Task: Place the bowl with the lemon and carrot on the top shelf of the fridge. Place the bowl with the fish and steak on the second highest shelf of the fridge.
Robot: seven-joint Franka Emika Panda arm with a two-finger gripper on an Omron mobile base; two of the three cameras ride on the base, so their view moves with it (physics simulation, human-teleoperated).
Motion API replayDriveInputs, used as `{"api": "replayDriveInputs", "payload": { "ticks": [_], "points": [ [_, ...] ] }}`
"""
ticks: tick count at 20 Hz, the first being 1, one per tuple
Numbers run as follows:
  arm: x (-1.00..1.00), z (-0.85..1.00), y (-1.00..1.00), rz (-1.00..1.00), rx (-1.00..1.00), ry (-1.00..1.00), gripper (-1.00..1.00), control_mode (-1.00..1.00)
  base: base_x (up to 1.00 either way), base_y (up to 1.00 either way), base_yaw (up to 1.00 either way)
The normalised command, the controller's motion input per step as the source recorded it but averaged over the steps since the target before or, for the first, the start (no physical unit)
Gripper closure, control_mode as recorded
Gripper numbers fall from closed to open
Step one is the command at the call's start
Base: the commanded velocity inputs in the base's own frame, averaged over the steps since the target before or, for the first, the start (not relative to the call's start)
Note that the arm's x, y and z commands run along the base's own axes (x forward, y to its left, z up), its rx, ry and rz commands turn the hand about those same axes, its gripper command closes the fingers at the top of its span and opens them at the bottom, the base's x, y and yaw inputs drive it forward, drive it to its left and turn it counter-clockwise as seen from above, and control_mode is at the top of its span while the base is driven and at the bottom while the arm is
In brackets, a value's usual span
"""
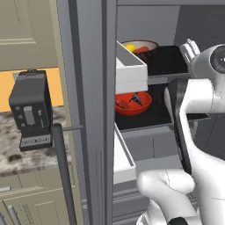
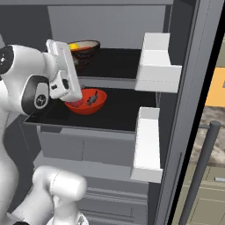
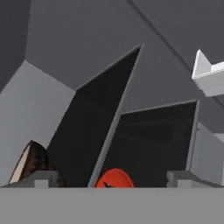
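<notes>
Inside the open fridge (image 2: 193,66), the brown bowl (image 1: 141,45) sits on the top shelf (image 2: 118,61), the red bowl (image 2: 88,102) below near the shelf's front edge, and the claw (image 3: 111,179) hangs wide open, holding nothing.

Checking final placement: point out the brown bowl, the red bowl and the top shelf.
brown bowl (image 1: 141,45), left base view, on its pale rim.
red bowl (image 2: 93,104), right base view, on its outer wall.
top shelf (image 2: 118,66), right base view, on its bare black surface.

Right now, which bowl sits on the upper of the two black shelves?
The brown bowl with the lemon, above the red bowl.
</notes>
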Motion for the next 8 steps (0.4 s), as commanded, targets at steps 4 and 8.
{"api": "replayDriveInputs", "payload": {
  "ticks": [4,8],
  "points": [
    [-1.00,-0.89,-0.09,0.08,-0.14,0.00,-1.00,-1.00,0.00,0.00,0.00],
    [-1.00,0.12,-0.04,0.10,-0.02,0.00,-1.00,-1.00,0.00,0.00,0.00]
  ]
}}
